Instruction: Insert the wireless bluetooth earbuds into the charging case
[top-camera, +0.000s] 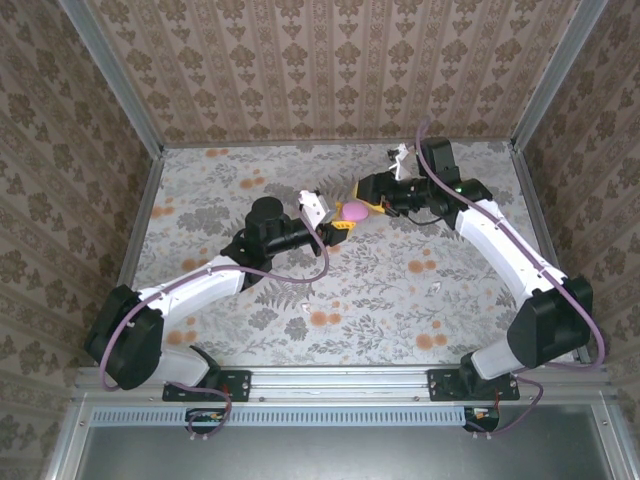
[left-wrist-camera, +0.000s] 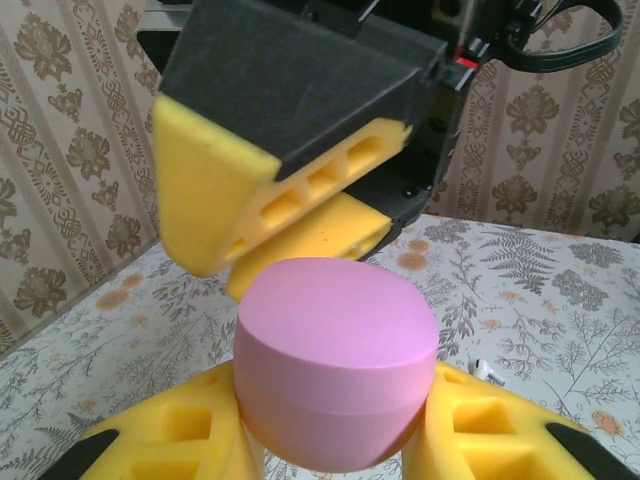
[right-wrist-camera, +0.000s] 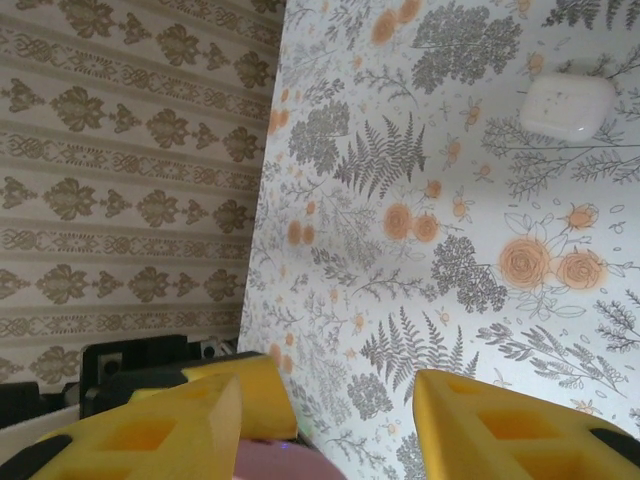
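A pink charging case, its lid down along a seam, is held off the table with my left gripper shut on its lower half. From above, the pink case sits at the tip of the left gripper. My right gripper is open right beside it, its yellow fingers just above and behind the lid. In the right wrist view the right gripper stands wide apart, with a sliver of the pink case at the bottom edge. One white earbud lies on the table past the case.
A white charging case lies shut on the floral table. Two small white bits lie on the near half of the table. Patterned walls enclose the back and both sides.
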